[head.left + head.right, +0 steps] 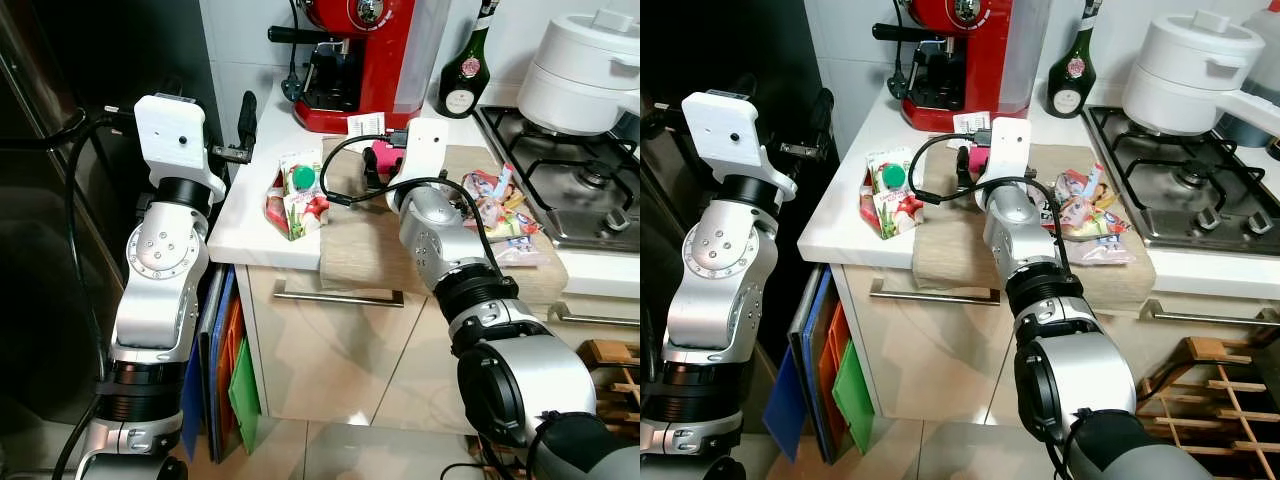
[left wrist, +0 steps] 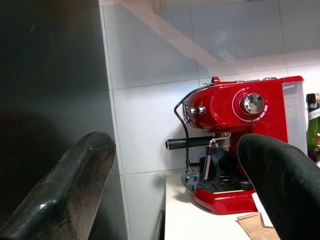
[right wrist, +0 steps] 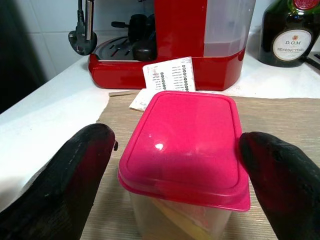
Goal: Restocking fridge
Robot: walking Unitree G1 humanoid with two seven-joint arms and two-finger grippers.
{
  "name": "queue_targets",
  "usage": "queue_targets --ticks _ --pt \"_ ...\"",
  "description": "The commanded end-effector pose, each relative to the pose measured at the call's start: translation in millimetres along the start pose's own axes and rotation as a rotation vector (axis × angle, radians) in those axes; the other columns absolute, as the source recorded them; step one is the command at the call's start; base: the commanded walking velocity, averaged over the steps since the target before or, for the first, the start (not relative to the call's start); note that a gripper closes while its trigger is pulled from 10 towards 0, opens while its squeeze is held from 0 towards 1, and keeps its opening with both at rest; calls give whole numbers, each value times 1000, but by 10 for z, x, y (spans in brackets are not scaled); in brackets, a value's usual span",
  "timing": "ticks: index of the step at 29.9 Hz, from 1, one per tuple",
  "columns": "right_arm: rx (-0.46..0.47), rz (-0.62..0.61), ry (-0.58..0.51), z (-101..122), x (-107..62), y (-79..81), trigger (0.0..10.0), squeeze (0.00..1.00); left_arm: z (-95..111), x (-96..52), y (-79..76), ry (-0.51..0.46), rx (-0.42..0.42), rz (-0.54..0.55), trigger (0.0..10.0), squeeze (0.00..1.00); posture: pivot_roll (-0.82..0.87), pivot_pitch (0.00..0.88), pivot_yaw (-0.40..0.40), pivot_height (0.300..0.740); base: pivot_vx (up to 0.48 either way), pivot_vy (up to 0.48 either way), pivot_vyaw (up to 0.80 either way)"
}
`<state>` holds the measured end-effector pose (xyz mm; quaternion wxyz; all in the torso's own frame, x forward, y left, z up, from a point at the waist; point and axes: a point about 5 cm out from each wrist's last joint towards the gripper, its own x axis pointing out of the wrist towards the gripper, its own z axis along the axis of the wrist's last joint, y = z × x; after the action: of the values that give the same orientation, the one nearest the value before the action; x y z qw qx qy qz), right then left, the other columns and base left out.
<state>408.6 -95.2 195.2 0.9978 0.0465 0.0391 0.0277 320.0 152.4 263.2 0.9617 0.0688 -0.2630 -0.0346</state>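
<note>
The right gripper [image 3: 175,165] straddles the pink-lidded container [image 3: 187,145] with open gaps beside each finger. Directly behind stands the red coffee machine [image 3: 190,45], a receipt [image 3: 167,75] between them. A juice carton [image 1: 298,195] flanks one side, a snack pile [image 1: 500,215] the other; bare countertop [image 1: 245,215] lies beyond the carton

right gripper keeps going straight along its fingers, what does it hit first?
The pink-lidded container: it sits between the open right gripper fingers, dead ahead. Behind it lie a paper slip and the red espresso machine, though depth to those is unclear.
</note>
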Motion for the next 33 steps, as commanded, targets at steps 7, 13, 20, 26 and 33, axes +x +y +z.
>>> queue_targets --ticks 7,13,20,26,33 --pt "-12 -12 18 21 17 -3 10000 0 3 6 7 2 1 1 10000 0 -19 0 -5 740 0 0 0" --pt "-17 -14 20 18 16 1 10000 0 -1 6 4 4 1 0 10000 0 -19 0 -6 740 0 0 0" --pt "-131 -14 -185 299 -12 44 10000 0 -3 4 0 4 3 -2 10000 0 -21 0 -4 740 0 0 0" --pt "-95 -32 -213 329 -26 21 10000 0 -6 4 1 4 4 -3 10000 0 -22 0 -5 740 0 0 0" --pt "10 -40 -94 147 -33 41 10000 0 -12 6 0 7 5 -3 10000 0 -21 0 -5 740 0 0 0"
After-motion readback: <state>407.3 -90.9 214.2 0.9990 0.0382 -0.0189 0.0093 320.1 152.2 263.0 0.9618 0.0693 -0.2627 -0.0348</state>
